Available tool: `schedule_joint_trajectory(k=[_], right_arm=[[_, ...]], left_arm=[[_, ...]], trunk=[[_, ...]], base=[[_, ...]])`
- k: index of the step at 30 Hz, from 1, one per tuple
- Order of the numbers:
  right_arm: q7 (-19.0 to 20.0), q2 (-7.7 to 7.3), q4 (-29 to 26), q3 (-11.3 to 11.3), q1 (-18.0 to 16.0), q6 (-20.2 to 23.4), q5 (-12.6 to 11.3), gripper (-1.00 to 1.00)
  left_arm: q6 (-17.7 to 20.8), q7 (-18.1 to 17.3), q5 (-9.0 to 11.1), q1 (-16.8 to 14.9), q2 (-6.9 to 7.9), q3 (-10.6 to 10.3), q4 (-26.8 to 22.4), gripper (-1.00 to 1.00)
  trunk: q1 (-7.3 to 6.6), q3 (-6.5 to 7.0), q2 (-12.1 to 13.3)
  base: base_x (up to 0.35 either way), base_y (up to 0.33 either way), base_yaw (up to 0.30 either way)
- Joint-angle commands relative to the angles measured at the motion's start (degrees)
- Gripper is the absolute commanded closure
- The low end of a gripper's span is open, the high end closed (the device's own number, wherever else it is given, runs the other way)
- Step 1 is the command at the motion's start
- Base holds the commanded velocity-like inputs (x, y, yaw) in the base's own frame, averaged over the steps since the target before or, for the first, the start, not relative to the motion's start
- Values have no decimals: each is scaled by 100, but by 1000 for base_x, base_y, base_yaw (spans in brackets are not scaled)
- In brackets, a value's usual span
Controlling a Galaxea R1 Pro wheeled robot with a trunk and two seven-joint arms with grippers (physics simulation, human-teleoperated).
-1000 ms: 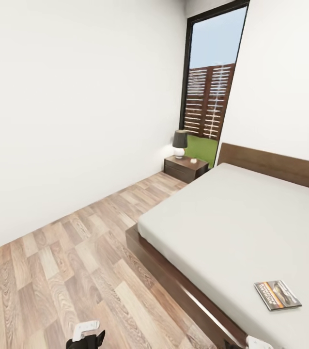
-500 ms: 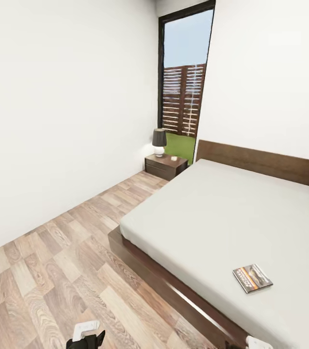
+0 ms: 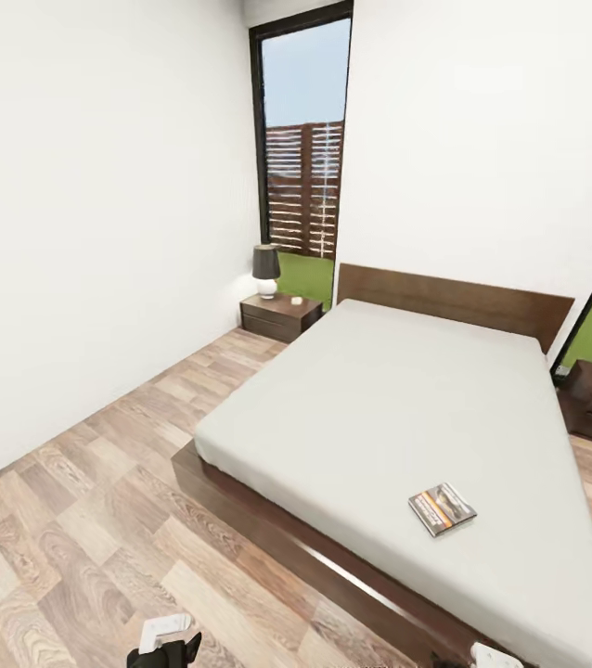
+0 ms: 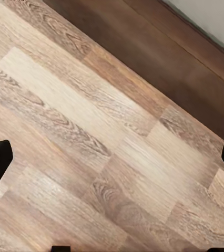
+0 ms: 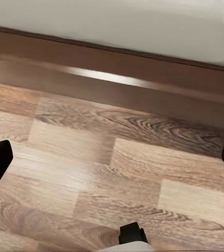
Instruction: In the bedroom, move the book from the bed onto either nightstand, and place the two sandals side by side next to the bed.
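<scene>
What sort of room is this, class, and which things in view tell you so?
A bedroom, most likely: a large bed with a headboard, a nightstand beside it, and a lamp standing on that nightstand.

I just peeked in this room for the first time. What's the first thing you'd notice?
The big bed with its pale mattress fills the middle of the room, with a little book lying near its foot end. Behind it a tall window shows a wooden fence, and a nightstand with a dark-shaded lamp sits in that corner.
</scene>
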Motion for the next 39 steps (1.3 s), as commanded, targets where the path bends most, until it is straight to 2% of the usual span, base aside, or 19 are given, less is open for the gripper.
schedule_joint_trajectory(k=[1,39], right_arm=[[48,0,12,-22,-7,-24,-61,-100],[48,0,14,-22,-7,-24,-55,-100]], left_arm=[[-22,-20,-58,-4,1,49,4,-100],[-22,-20,-58,-4,1,49,4,-100]], trunk=[[3,-14,-12],[3,-99,-12]], base=[[0,0,-285],[35,9,-285]])
